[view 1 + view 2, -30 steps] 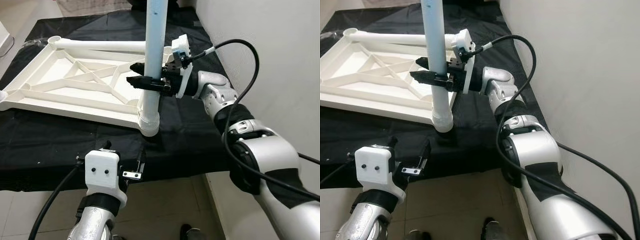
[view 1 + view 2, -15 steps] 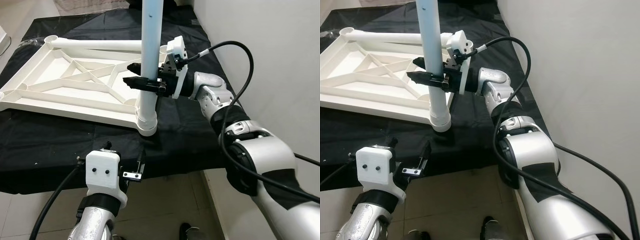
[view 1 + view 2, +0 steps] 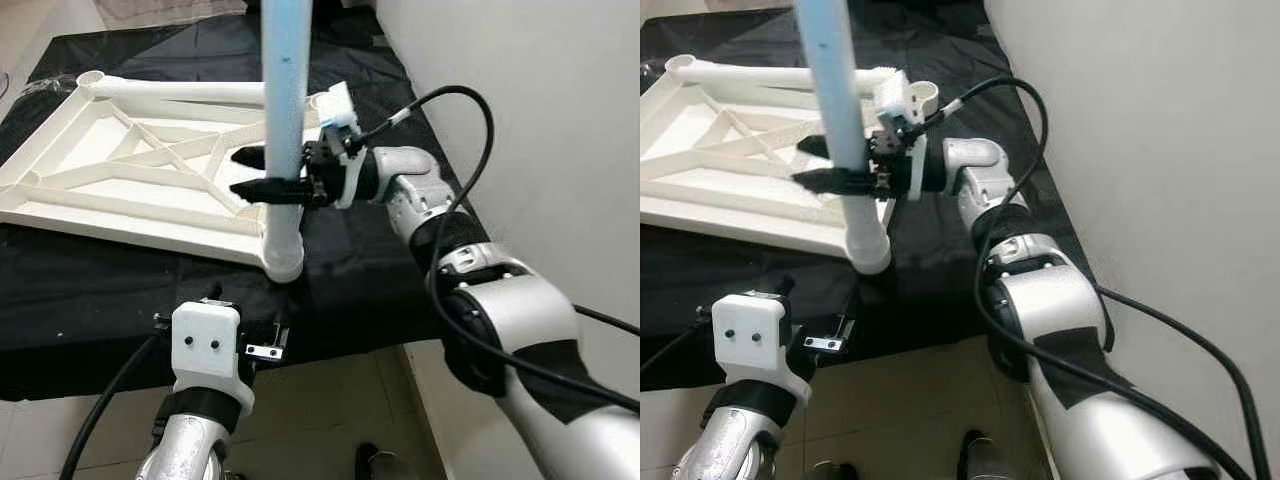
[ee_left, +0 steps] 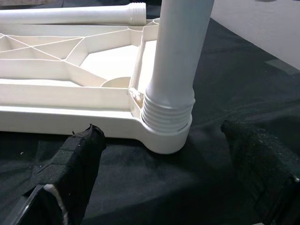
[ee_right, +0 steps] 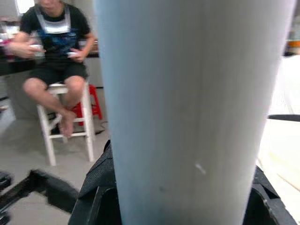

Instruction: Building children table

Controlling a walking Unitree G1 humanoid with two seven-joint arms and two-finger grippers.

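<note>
Right gripper (image 3: 262, 172) clenched on upright table leg (image 3: 284, 120) — now tilted off vertical in tabletop (image 3: 60, 200) corner socket, threading likely unfinished — left gripper (image 4: 154, 173) released, idle.

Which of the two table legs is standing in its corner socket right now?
The upright leg, gripped by the right gripper at the tabletop's near corner. The other leg lies flat along the far edge.
</note>
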